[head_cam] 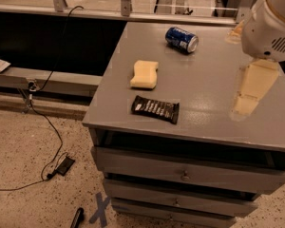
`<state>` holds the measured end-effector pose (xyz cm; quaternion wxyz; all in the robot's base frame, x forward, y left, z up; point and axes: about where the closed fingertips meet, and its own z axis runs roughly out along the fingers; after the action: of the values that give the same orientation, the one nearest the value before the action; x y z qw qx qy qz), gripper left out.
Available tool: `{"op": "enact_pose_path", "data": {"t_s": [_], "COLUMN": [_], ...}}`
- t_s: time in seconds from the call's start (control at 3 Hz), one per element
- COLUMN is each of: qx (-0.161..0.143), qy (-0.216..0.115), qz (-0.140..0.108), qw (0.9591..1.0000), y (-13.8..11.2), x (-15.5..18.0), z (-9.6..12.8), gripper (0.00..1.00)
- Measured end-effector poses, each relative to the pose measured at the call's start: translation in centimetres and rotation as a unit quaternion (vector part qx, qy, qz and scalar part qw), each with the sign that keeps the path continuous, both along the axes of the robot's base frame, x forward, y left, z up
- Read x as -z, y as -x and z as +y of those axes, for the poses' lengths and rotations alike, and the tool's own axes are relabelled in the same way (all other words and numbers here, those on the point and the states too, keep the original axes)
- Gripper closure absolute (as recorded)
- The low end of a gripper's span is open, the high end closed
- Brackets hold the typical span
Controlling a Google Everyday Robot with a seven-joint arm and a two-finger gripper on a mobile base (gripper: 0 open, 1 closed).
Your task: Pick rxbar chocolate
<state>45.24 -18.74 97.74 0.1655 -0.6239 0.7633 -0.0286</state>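
**A:** Checking out the rxbar chocolate [155,109]: flat black wrapper, rectangular, white lettering along the length, small white patch at the left end. Lying flat near the front edge of the table [204,127], closer to the front-left corner, a bit skewed to that edge.

**B:** Yep. Just behind it, not touching: pale yellow sponge [144,74]. Further back, near the rear edge: blue soda can [181,39], tipped on its side.

**A:** And the gripper [252,91]?

**B:** Over by the right edge, hanging under the white arm housing [270,25], well apart from the bar. Spread wide. Drawers [185,175] stacked under the front edge.
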Motion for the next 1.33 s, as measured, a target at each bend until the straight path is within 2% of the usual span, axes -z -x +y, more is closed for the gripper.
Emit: {"op": "enact_pose_path", "data": {"t_s": [0.33,0.67,1.0,1.33], "qx": [-0.033,-0.051,-0.053,-0.036], "qy": [0.012,0.005,-0.037,-0.068], "qz": [0.005,0.011,0.023,0.027], "qw": [0.9994,0.9986,0.9976,0.9967], "y": [-1.9,-3.4,-4.2,-4.9], "x": [0.6,1.6,3.2,4.8], "z": [4.2,7.3,9.4,10.5], "gripper": [0.00,0.00,0.00,0.00]}}
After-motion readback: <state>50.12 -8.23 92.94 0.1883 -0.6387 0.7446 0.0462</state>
